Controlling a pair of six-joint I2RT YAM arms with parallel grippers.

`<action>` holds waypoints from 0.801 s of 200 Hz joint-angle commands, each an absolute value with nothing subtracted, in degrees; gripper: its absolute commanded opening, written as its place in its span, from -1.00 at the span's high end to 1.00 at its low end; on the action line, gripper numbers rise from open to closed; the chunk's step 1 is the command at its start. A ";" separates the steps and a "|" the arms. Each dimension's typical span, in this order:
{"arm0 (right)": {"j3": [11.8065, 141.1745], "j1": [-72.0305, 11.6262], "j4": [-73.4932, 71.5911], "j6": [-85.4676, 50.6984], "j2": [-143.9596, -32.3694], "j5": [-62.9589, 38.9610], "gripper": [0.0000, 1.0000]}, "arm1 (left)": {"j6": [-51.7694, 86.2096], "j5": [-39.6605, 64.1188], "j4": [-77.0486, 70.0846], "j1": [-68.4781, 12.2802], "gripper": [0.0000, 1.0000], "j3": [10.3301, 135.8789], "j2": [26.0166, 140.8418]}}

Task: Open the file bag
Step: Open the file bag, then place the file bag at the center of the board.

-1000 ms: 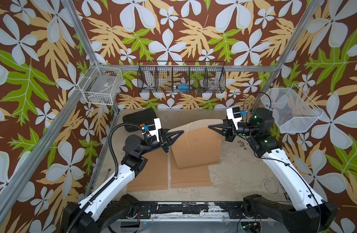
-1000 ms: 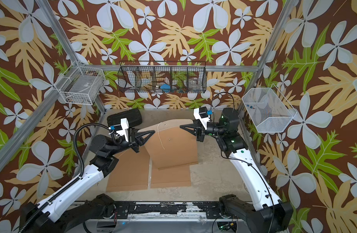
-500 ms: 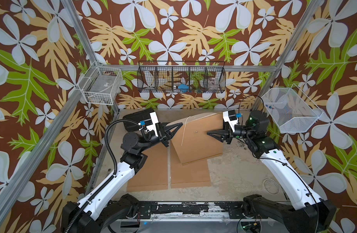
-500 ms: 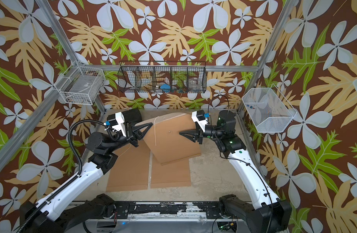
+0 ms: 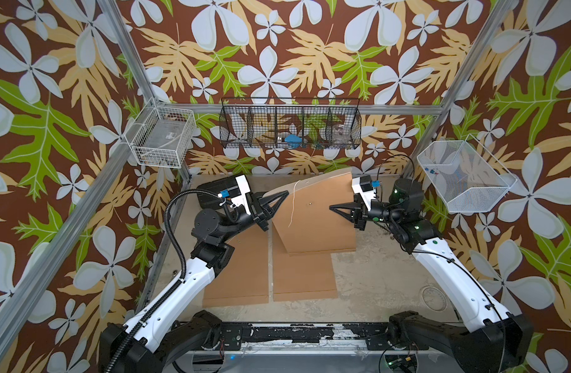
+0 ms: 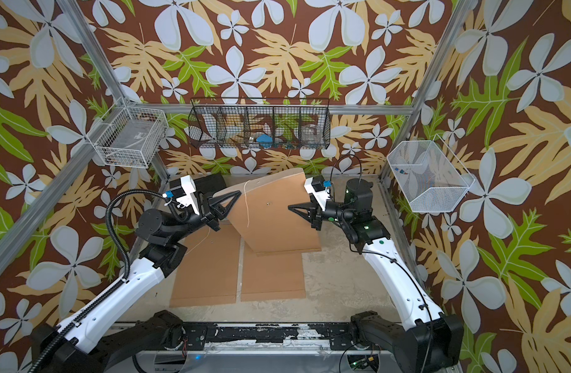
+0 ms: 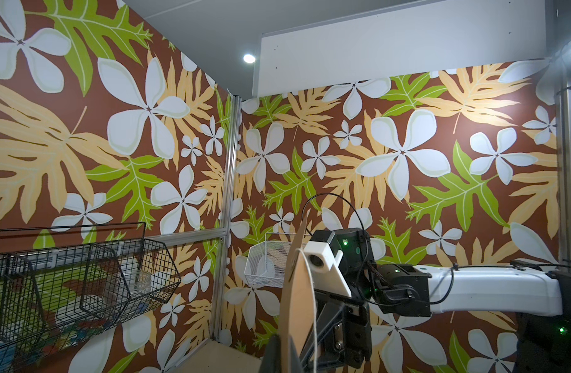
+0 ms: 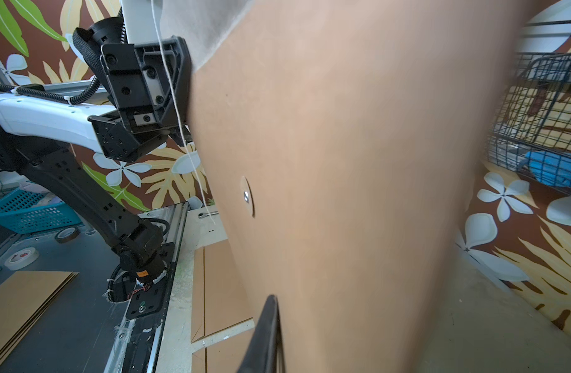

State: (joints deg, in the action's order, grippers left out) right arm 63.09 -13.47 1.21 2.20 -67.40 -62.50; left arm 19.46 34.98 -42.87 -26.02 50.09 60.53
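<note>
1. Lifted since a second ago, the file bag [image 5: 319, 222] now stands higher, its upper corner nearer the back wall, and it leans more steeply.
2. In both top views the bag is held up over the middle of the desk [image 5: 374, 274], above two flat brown sheets [image 5: 235, 274] lying side by side.
3. In both top views the left hand [image 5: 282, 197] is clamped on the bag's upper left edge, by the flap.
4. In both top views the right hand [image 5: 332, 206] is closed, with its tip against the bag's right face. Whether it pinches any paper, I cannot tell.
5. The top views give the whole layout, including the black wire basket [image 6: 258, 124] on the back wall and the white mesh basket [image 6: 429, 181] beside the right arm.
6. Only the left wrist view shows the bag edge-on [image 7: 295, 290], rising from between the hand's fingers [image 7: 274, 355]. The string [image 7: 312, 290] runs along it.
7. Only the right wrist view shows the bag's broad face close up [image 8: 358, 161], with the round button [image 8: 247, 195] on it. The string [image 8: 187, 145] hangs loose past the left hand [image 8: 155, 80], and one finger [image 8: 267, 329] lies just beside the paper.
</note>
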 commanded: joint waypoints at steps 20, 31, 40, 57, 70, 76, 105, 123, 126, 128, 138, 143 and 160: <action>63.34 -13.54 1.59 0.49 -65.05 -59.14 0.96 | 19.82 33.39 -44.82 -25.32 0.97 49.22 61.76; 64.09 -13.49 2.84 0.47 -64.91 -58.12 1.00 | 20.03 32.77 -44.91 -25.05 0.82 48.97 62.04; 64.84 -13.38 4.08 0.12 -65.00 -56.69 1.00 | 20.24 31.96 -44.78 -24.80 0.59 48.79 62.14; 66.36 -12.08 6.76 -1.04 -65.51 -55.89 1.00 | 20.13 30.21 -44.13 -24.20 0.30 48.43 61.90; 67.74 -10.49 9.47 -2.07 -66.03 -55.46 1.00 | 19.84 28.86 -43.26 -23.68 0.15 48.34 61.54; 68.50 -9.70 11.10 -2.42 -66.31 -55.24 1.00 | 19.52 28.20 -42.71 -23.43 0.14 48.34 61.29; 71.98 -7.21 18.70 -3.60 -67.06 -53.78 1.00 | 17.19 24.22 -38.66 -22.94 0.06 48.86 59.84; 73.20 -7.15 21.21 -4.69 -66.38 -50.51 1.00 | 15.98 22.57 -36.93 -22.94 0.05 48.82 58.63; 73.39 -7.14 21.84 -4.81 -66.25 -49.65 1.00 | 15.92 22.18 -36.73 -22.94 0.05 48.72 58.36; 73.56 -7.13 22.36 -4.87 -66.26 -49.22 1.00 | 15.91 21.98 -36.63 -22.94 0.05 48.65 58.23; 74.68 -7.14 24.48 -5.30 -66.12 -46.91 1.00 | 15.79 20.90 -36.03 -22.94 0.04 48.30 57.46; 75.20 -7.13 25.57 -5.71 -66.32 -45.38 1.00 | 15.86 20.54 -35.78 -22.94 0.04 48.08 57.04; 77.61 -7.12 30.76 -6.60 -67.71 -40.23 1.00 | 17.28 18.97 -34.91 -22.94 0.03 46.93 56.00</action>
